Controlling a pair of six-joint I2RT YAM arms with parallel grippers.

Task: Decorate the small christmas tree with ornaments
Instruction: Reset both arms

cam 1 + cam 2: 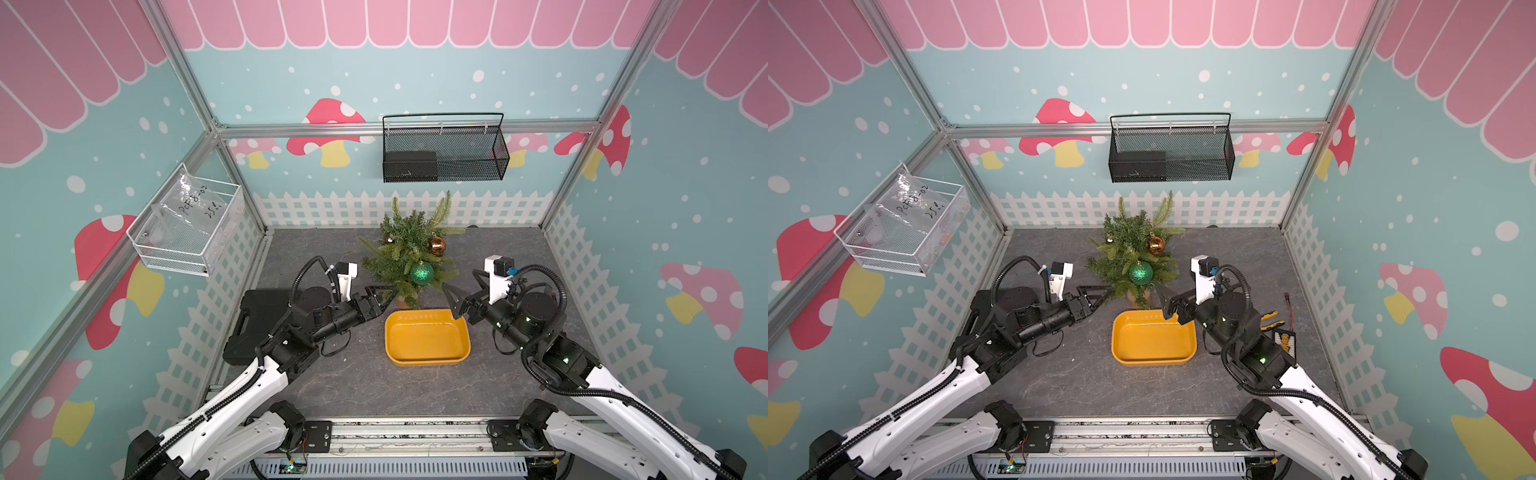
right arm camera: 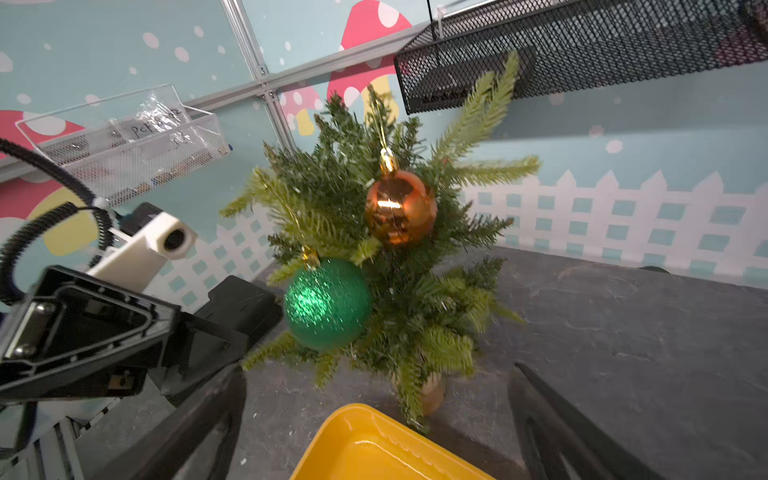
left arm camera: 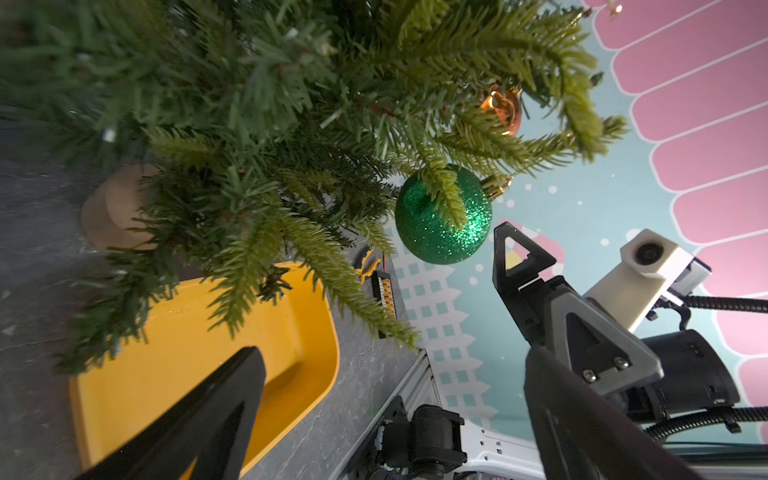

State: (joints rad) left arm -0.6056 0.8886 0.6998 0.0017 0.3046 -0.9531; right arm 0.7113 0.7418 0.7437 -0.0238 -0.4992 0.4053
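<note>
The small christmas tree stands at 12 o'clock of the yellow tray. The green ornament, copper ornament and bronze ornament hang on it, hence the bare tray. The left gripper, at the tree's 8 o'clock, and the right gripper, at 4 o'clock, are open and empty: hanging appears finished.

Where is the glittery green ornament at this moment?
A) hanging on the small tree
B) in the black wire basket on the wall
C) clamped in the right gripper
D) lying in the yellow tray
A: in a top view the green ornament hangs by its cap from a low front branch of the small christmas tree, while the right gripper stands open with nothing between its fingers.
</note>
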